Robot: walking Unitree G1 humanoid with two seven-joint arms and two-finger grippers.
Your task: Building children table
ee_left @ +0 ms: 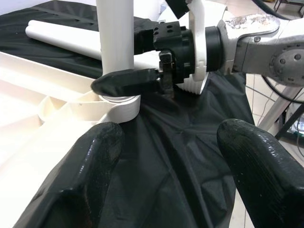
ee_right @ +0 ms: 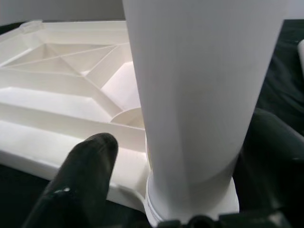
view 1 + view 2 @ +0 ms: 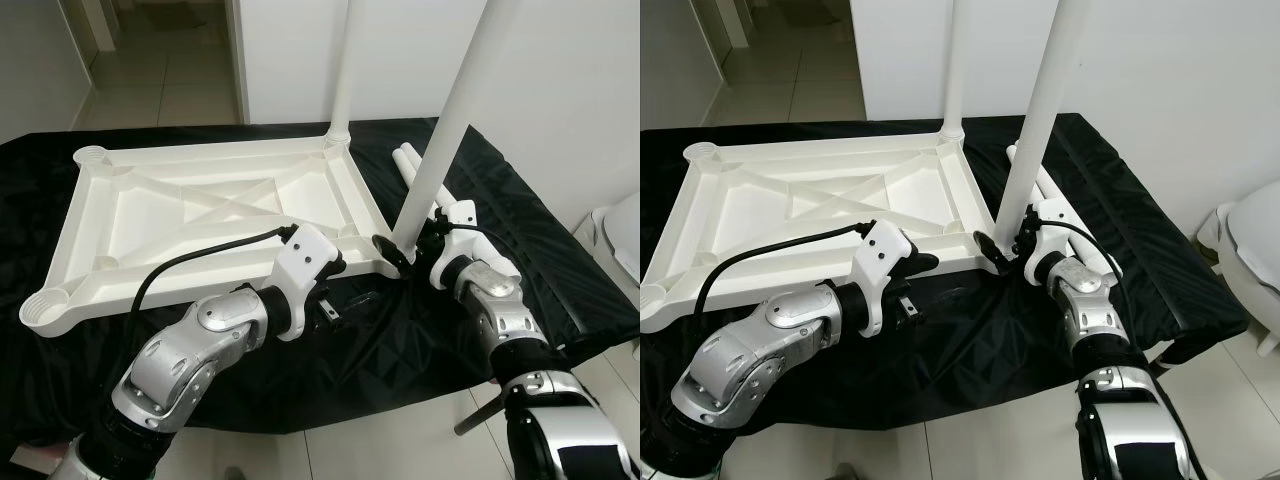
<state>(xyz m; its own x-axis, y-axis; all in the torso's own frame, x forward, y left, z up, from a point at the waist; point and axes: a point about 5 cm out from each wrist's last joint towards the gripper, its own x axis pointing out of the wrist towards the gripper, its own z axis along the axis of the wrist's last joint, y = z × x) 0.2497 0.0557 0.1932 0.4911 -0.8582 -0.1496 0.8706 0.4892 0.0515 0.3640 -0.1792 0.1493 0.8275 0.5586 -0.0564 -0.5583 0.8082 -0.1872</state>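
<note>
The children's tabletop (image 3: pixel 200 215) lies upside down on a desk draped in black cloth (image 3: pixel 480 210), its ribbed underside facing up and a round socket at each corner. One white leg (image 3: pixel 340 70) already stands upright in the far corner socket on the robot's right. A second leg (image 3: pixel 450 120) stands in the near right corner socket (image 1: pixel 118 107), leaning slightly toward the right rather than plumb, its long axis running up and out of view.

The right pincer (image 1: pixel 142 78) is open around this second leg low down, just above the socket, one finger (image 2: pixel 85 166) on either side of the tube. The left pincer (image 3: pixel 335 305) hovers spread, holding nothing, just in front of the tabletop's near rim and a little to the left of that corner, pointing toward it.

Two spare legs (image 3: pixel 420 170) lie side by side on the cloth beyond the right pincer. The two sockets on the robot's left are unfilled.

The coming move likely turns on bringing the leaning leg in line with the socket's axis so it seats fully; the right arm has its open fingers around it, and the left is near enough to steady the rim.

No brand, label or writing can be read anywhere.
</note>
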